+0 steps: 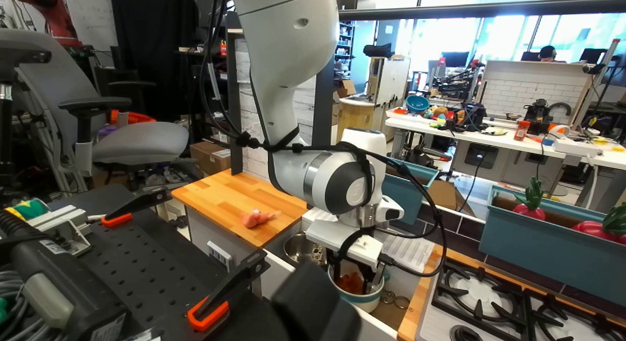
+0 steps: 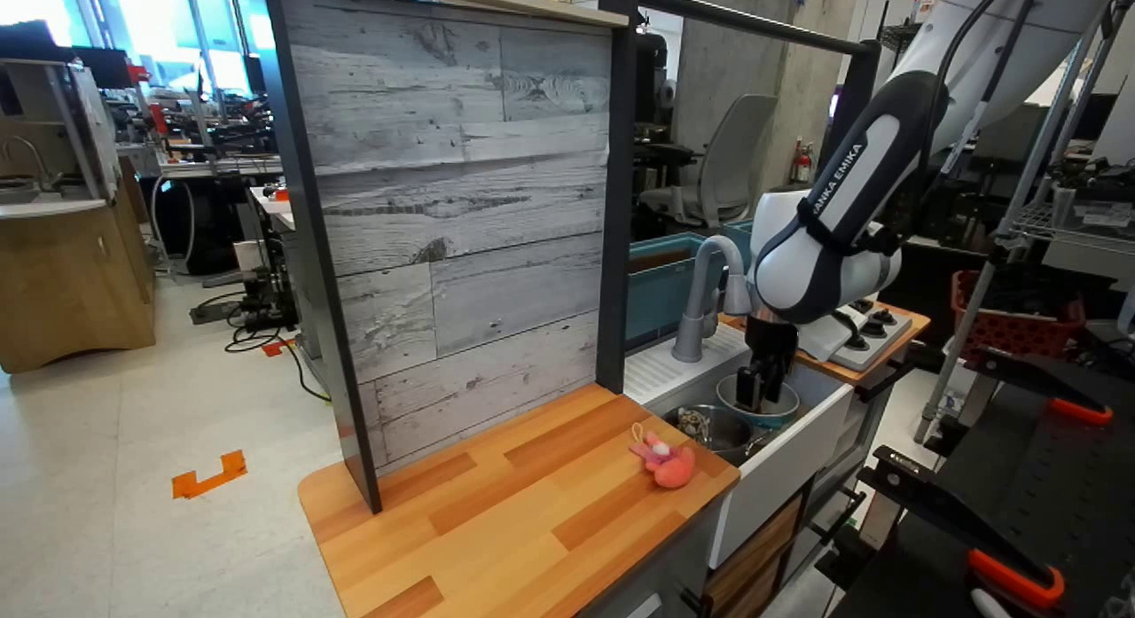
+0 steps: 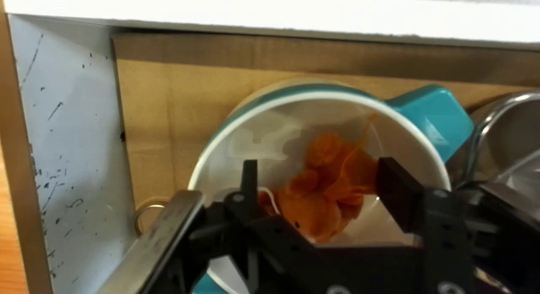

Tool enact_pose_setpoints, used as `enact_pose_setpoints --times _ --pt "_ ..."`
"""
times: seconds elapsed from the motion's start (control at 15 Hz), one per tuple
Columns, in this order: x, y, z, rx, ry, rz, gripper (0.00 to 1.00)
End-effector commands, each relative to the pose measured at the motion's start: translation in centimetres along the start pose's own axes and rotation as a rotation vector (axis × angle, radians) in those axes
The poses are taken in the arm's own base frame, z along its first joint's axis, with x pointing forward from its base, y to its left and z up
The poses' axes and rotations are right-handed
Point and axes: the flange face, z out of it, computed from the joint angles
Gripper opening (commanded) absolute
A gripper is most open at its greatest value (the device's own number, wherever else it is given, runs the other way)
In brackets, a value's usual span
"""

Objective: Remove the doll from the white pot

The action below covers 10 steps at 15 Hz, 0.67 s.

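The doll (image 3: 312, 205), an orange soft toy, lies inside the white pot (image 3: 314, 95), which has a pale rim, a teal band and a teal handle. The doll also shows in an exterior view (image 1: 349, 283); in an exterior view the pot (image 2: 780, 418) hides its inside. My gripper (image 3: 319, 169) points down over the pot with its fingers apart, one on each side of the doll in the wrist view. The gripper also shows in both exterior views (image 1: 353, 272) (image 2: 760, 392). Fingertip depth relative to the doll is hard to tell. The gripper hides the doll's lower part.
The pot stands in a sink with white walls (image 3: 71, 159). A metal pot (image 1: 299, 248) is beside it. A grey faucet (image 2: 700, 299) stands at the sink's back. A pink soft toy (image 2: 669, 465) lies on the wooden counter (image 2: 514, 512). A stove (image 1: 481, 292) is on the far side.
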Motion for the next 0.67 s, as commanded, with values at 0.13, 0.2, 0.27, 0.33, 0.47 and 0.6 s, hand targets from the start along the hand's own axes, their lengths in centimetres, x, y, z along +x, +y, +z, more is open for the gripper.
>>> enact_pose_setpoints --times 0.13,0.2,0.27,0.33,0.47,0.6 --pt "1.1 0.1 -0.5 0.027 -0.022 0.007 0.27" --pt "1.4 0.5 -0.4 0.018 -0.025 0.018 0.2" --pt "1.7 0.8 -0.5 0.013 -0.029 0.023 0.13" --pt "2.0 1.0 -0.7 0.006 -0.028 0.027 0.05" --pt "2.6 1.3 -1.3 -0.005 -0.029 0.032 0.0" --pt "3.2 1.6 -2.4 -0.001 -0.026 0.044 0.0"
